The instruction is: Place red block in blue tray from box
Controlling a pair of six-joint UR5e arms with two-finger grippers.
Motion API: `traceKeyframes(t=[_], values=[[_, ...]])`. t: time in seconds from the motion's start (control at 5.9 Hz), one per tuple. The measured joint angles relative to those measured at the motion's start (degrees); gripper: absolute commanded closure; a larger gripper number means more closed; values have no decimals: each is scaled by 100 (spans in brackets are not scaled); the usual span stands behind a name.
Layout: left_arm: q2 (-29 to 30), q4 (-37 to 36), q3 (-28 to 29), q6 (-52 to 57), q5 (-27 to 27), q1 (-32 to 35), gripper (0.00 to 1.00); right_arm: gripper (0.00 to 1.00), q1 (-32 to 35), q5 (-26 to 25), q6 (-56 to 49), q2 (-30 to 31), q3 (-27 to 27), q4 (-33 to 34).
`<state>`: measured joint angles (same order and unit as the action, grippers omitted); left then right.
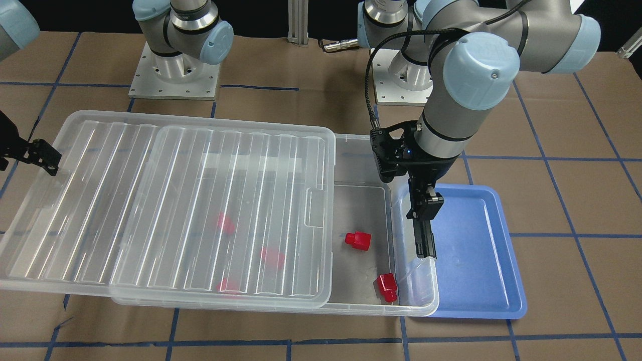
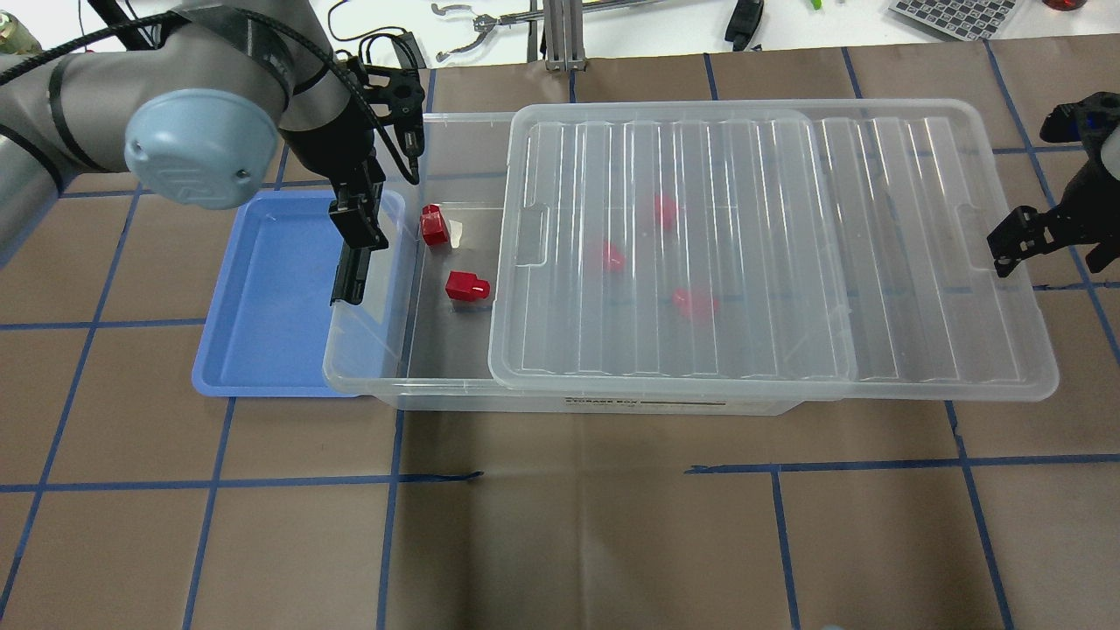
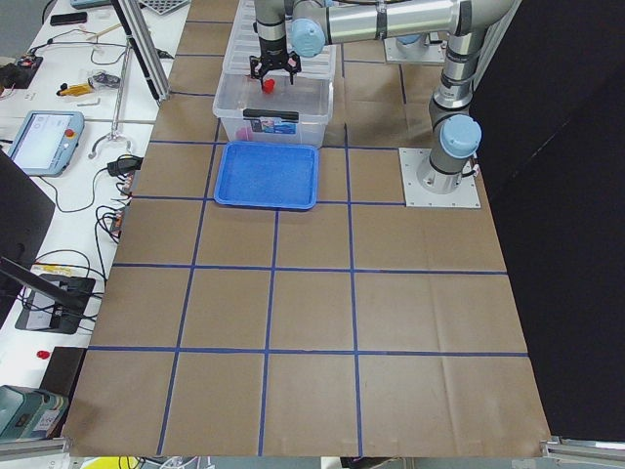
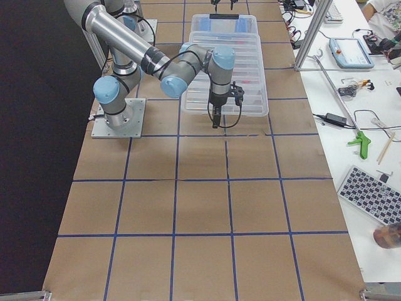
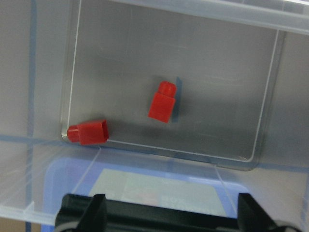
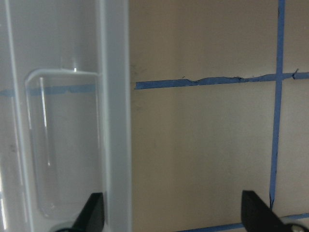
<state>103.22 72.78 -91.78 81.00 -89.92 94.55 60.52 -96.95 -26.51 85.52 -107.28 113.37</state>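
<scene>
Left gripper (image 2: 345,293): fingers spread wide, empty, poised over the end wall of the large clear plastic box (image 2: 367,354), which meets the shallow blue plastic tray (image 2: 262,297).

Small red plastic block (image 2: 466,287): on the box floor just beside this gripper, untouched. A second red block (image 2: 433,226) lies in the corner.

Ribbed translucent lid (image 2: 744,175): covers three further red blocks (image 2: 696,304).

Right gripper (image 2: 1006,249): fingers apart, empty, at the lid's far edge.
</scene>
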Motion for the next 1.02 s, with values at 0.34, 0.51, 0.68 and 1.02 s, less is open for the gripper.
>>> traceKeyframes(t=[0.34, 0.51, 0.68, 1.02], values=[[363, -808, -322, 316, -36, 273, 5, 0, -291, 7, -251, 4, 5, 30], [457, -1250, -628, 505, -30, 297, 5, 0, -363, 7, -336, 7, 13, 37], [571, -1831, -1007, 659, -8, 294, 5, 0, -415, 8, -410, 8, 22, 42], [1067, -2877, -1447, 743, 37, 300, 5, 0, -458, 17, -486, 10, 64, 59]])
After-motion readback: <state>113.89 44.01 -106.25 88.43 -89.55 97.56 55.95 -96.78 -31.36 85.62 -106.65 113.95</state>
